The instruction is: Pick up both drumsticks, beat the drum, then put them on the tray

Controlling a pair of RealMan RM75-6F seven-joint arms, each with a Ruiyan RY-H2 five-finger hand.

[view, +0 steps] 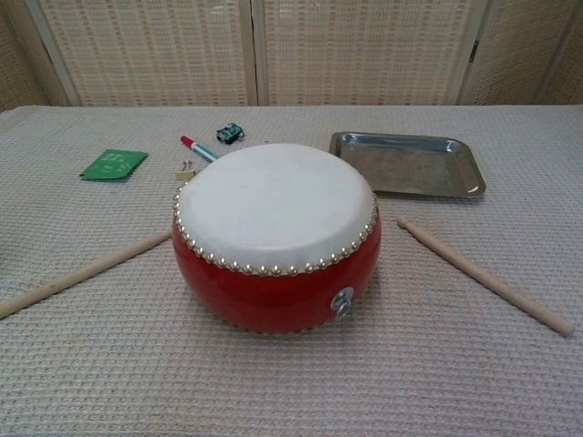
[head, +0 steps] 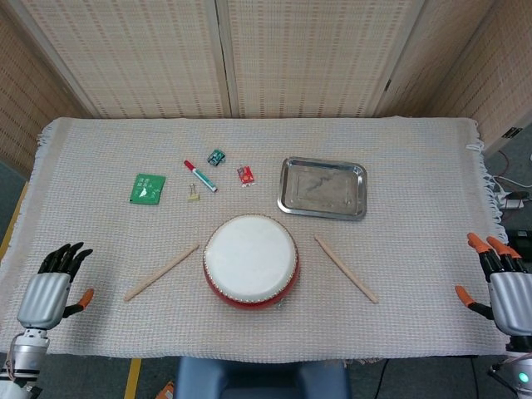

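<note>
One woven cloth [head: 416, 158] covers the table before slatted screens [head: 224, 54].

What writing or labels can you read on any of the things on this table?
None can be read.
Green packet: pale printing, too small and blurred to make out.
Red-capped marker: no legible text.
Small red item and small teal item: too small to tell.
Drum, tray, drumsticks: no markings visible.

The left robot hand [head: 51, 287] is seen at the lower left, fingers spread and nothing held. The right robot hand [head: 501, 283] is seen at the lower right edge, fingers likewise apart and empty.
</note>
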